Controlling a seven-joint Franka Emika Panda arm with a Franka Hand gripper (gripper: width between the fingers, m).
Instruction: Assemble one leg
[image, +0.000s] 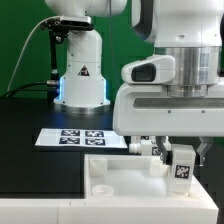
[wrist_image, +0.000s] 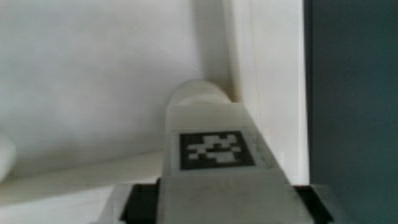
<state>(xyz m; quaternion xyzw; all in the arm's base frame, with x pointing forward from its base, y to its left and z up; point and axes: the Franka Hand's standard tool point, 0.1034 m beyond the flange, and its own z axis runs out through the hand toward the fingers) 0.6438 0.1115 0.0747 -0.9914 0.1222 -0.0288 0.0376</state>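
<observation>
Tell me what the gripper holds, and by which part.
The leg, pinched by the gripper at the end behind its tag, rounded tip pointing away.

We see a white leg (wrist_image: 214, 110) carrying a square tag (wrist_image: 217, 150) printed in blocky black and white. The tray (image: 130, 185) beside it is plain white as well, with soft grey shadows in its hollows. The marker board (image: 85, 137) is white with two rows of black-and-white square tags. The table (image: 30, 170) is black in the exterior view and dark blue-grey in the wrist view. The arm (image: 170, 75) is white with pale grey bands. Its base (image: 80, 50) shows a black triangle sign above a blue glow. The backdrop (image: 20, 40) is green.
</observation>
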